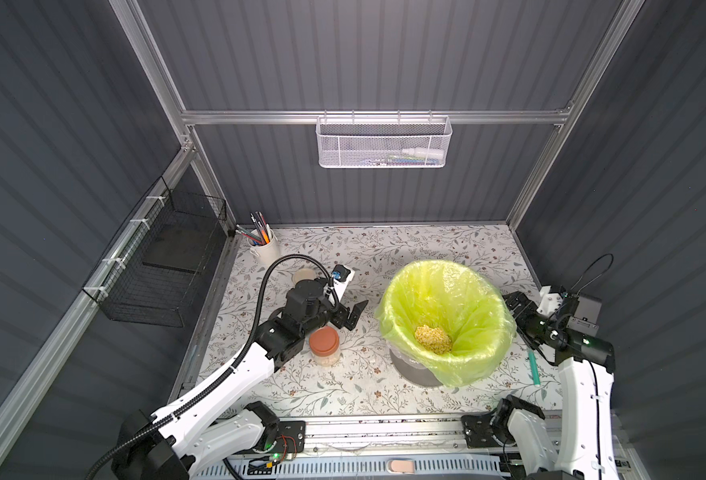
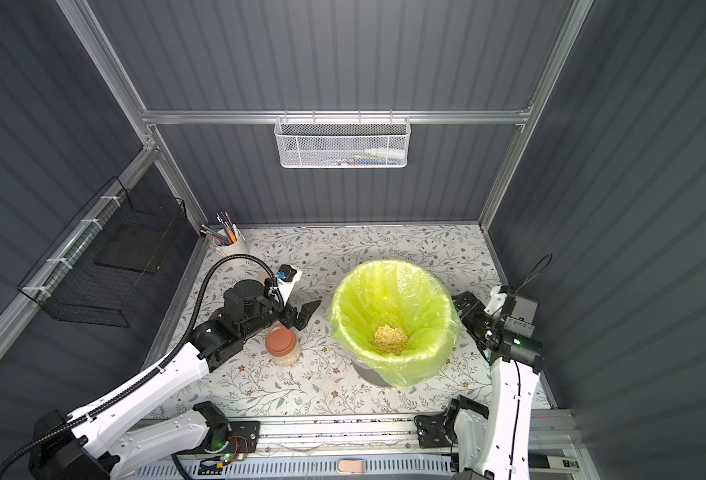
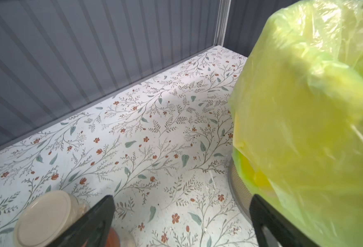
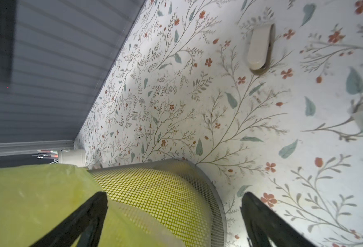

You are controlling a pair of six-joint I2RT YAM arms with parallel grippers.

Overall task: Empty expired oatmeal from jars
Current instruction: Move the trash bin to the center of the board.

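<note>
A clear jar with a terracotta lid (image 1: 324,341) (image 2: 281,338) stands upright left of the bin, and pale flakes show through its glass. A second jar with a cream lid (image 3: 46,218) (image 1: 304,275) stands farther back, partly hidden under my left arm. A heap of oatmeal (image 1: 433,338) (image 2: 390,339) lies in the bagged bin. My left gripper (image 1: 357,313) (image 2: 309,314) (image 3: 181,198) hangs open and empty between the jars and the bin. At the bin's right side my right gripper (image 1: 513,311) (image 2: 463,311) (image 4: 175,194) is open and holds nothing.
The mesh bin (image 4: 165,186) with its yellow-green bag (image 1: 484,291) (image 3: 304,128) fills the table's right middle. A white pen cup (image 1: 264,249) stands at the back left. A teal pen (image 1: 534,365) lies near my right arm. A cream lid-like thing (image 4: 258,47) lies on the table.
</note>
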